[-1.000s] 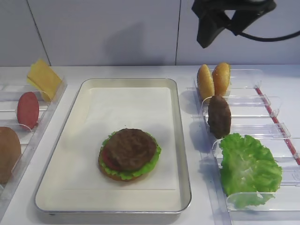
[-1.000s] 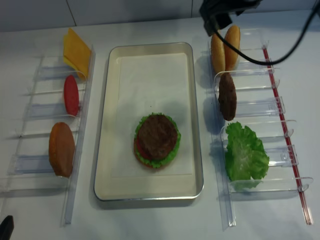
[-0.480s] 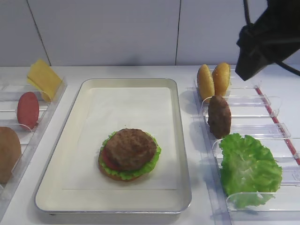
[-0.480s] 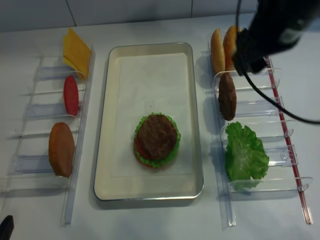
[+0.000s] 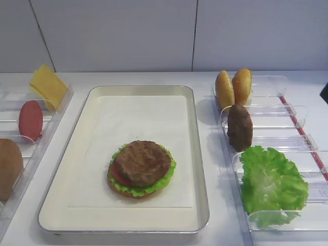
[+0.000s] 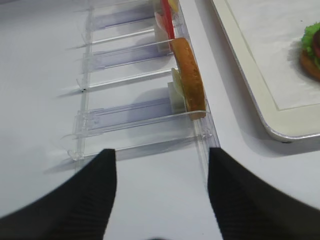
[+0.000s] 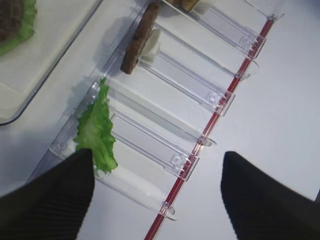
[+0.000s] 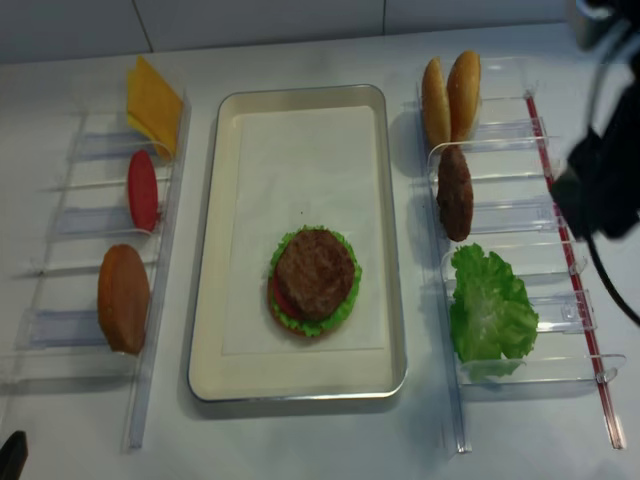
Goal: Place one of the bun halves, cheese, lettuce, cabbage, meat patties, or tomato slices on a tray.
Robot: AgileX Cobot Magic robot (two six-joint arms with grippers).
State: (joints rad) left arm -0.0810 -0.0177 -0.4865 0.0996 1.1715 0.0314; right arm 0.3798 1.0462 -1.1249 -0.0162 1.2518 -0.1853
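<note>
The tray holds a stack: a meat patty on lettuce, a tomato slice and a bun half. Two bun halves, another patty and loose lettuce stand in the right bins. Cheese, a tomato slice and a bun half fill the left bins. Cabbage is out of view. My right gripper hangs open and empty above the outer end of the lettuce bin. My left gripper is open and empty, just in front of the left bun half.
Clear plastic bins run down both sides of the tray, and a red rod runs along the right rack's outer edge. The right arm hovers over that edge. A white wall stands behind the table.
The right arm has swung from above the back bun halves to the right and forward, leaving the first high view. Its jaws stay open. No food has moved.
</note>
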